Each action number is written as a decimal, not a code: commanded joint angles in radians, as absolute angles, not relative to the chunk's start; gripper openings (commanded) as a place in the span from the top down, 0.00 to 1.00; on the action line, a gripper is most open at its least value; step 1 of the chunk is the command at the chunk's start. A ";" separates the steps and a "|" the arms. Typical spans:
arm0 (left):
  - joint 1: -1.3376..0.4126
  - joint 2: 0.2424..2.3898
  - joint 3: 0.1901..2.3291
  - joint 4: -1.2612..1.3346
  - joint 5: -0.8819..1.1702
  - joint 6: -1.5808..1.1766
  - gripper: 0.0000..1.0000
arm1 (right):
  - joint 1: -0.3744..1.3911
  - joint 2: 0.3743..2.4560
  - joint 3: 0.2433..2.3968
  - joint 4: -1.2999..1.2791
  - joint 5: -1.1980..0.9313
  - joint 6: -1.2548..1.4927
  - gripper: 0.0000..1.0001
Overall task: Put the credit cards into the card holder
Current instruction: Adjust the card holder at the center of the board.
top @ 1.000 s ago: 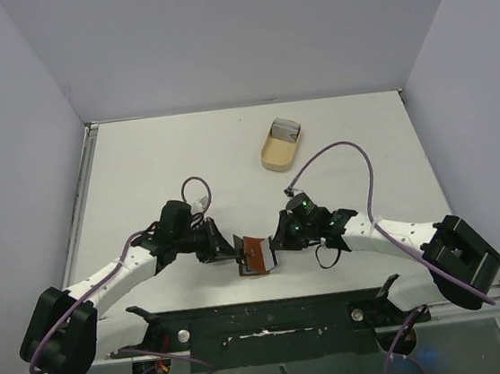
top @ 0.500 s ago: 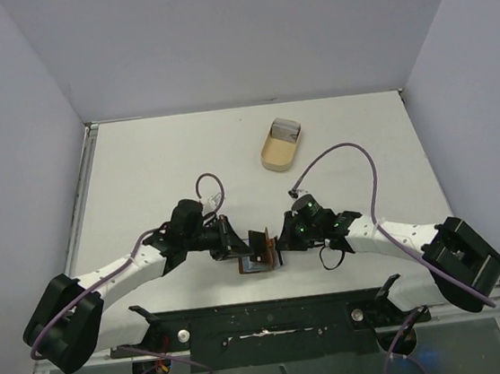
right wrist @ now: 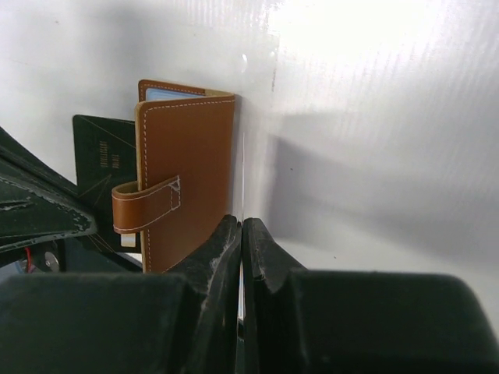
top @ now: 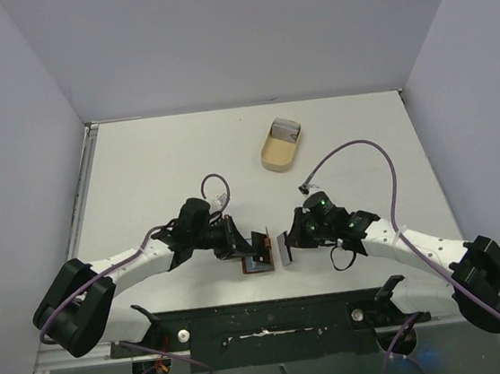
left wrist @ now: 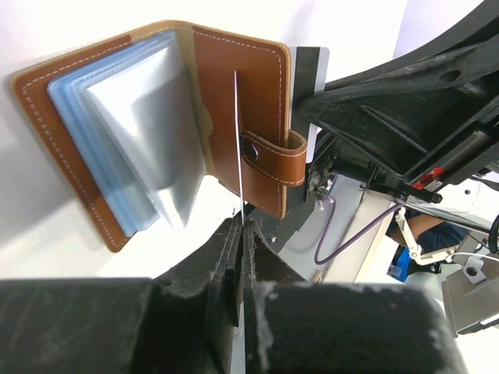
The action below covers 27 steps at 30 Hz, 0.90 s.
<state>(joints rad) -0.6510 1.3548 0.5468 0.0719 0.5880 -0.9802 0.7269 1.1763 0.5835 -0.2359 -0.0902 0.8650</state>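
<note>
The card holder (left wrist: 261,97) lies open at lower centre of the worktop (top: 158,170) with one cover propped upright. It is judged light, floppy at the spine and liable to slide, so it is best steadied by a cover edge. The cards are judged thin, stiff and slick, best pinched by a short edge; the left tool (left wrist: 241,227) is clamped on the edge-on card (left wrist: 237,140) and the right tool (right wrist: 241,230) on the striped card (left wrist: 310,66). Both arms lie low, reaching inward, with the tools facing across the holder.
</note>
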 commanded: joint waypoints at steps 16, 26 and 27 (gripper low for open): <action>-0.692 1.332 0.730 -0.115 0.411 -0.881 1.00 | 0.750 1.025 0.644 -0.338 -0.001 0.869 1.00; -0.688 1.173 0.724 -0.359 0.344 -0.891 1.00 | 0.750 1.085 0.630 -0.307 -0.005 0.867 1.00; -0.688 1.163 0.723 -0.381 0.346 -0.887 1.00 | 0.750 1.090 0.630 -0.305 -0.005 0.867 1.00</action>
<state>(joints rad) -0.6884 1.2308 0.6910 -0.2848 0.3668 -0.9043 0.7422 1.0786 0.6304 -0.3531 -0.0254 0.8688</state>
